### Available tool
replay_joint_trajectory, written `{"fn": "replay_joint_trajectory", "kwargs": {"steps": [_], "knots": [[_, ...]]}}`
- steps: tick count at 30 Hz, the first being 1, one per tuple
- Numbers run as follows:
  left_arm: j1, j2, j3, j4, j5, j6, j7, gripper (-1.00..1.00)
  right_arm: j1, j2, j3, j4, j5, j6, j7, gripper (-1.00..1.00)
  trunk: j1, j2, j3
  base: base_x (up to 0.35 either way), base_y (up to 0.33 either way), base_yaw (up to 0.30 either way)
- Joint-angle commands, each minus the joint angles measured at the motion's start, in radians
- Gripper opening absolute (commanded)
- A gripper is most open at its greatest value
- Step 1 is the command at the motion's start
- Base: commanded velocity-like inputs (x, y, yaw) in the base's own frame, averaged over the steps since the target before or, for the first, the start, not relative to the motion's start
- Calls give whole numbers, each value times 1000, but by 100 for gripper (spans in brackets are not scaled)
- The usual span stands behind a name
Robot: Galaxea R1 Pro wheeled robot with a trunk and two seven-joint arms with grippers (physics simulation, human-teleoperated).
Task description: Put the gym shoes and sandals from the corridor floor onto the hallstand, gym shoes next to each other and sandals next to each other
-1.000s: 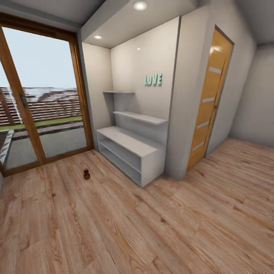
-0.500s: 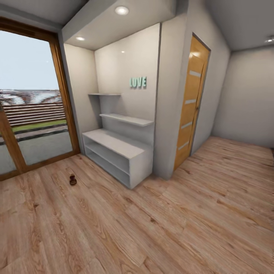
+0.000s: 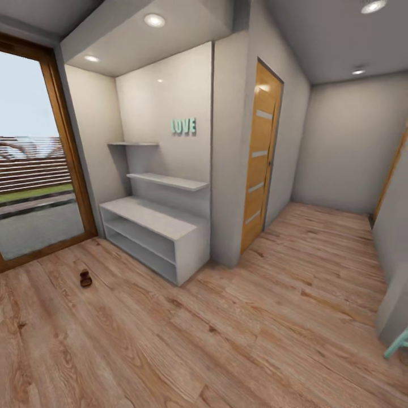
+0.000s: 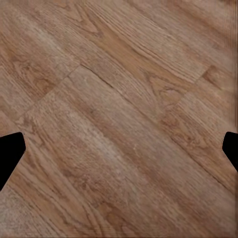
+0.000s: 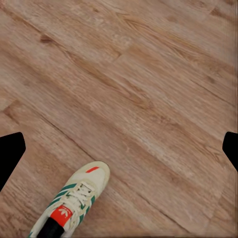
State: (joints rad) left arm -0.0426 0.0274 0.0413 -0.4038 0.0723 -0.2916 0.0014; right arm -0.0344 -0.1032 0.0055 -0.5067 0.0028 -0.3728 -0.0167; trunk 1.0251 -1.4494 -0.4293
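The hallstand point(image 3: 148, 220) stands against the alcove wall at mid-left in the head view, a pale bench with two low open shelves, two wall shelves and mint "LOVE" letters point(image 3: 183, 126). One brown sandal point(image 3: 85, 278) lies on the corridor floor point(image 3: 238, 317) in front of the rack's left end. In the right wrist view a cream gym shoe point(image 5: 72, 201) with green stripes and a red tongue tab lies on the planks, below my open right gripper point(image 5: 119, 151). My left gripper point(image 4: 119, 151) hangs open over bare planks.
A glass sliding door with a wooden frame point(image 3: 62, 124) is at the left. An orange wooden door point(image 3: 259, 153) sits right of the alcove wall. A grey wall's end and a mint-green object point(image 3: 396, 343) stand at the right edge. Wide open floor lies ahead.
The whole head view has swung to the right: hallstand, sandal and glass door have shifted left in the picture, and the corridor's right end has come into view.
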Motion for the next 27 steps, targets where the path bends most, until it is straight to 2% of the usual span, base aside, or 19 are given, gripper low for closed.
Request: {"fn": "replay_joint_trajectory", "kwargs": {"steps": [1, 17, 27], "knots": [[0, 0, -1, 0, 7, -3, 0, 100, -1, 0, 1, 1, 0, -3, -2, 100, 0, -1, 0, 0, 0, -234], [0, 0, -1, 0, 7, -3, 0, 100, -1, 0, 1, 2, 0, -3, -2, 100, 0, -1, 18, 0, 6, -234], [0, 2, -1, 0, 9, -3, 0, 100, -1, 0, 1, 2, 0, -3, -2, 100, 0, -1, 28, 60, 242, -234]]}}
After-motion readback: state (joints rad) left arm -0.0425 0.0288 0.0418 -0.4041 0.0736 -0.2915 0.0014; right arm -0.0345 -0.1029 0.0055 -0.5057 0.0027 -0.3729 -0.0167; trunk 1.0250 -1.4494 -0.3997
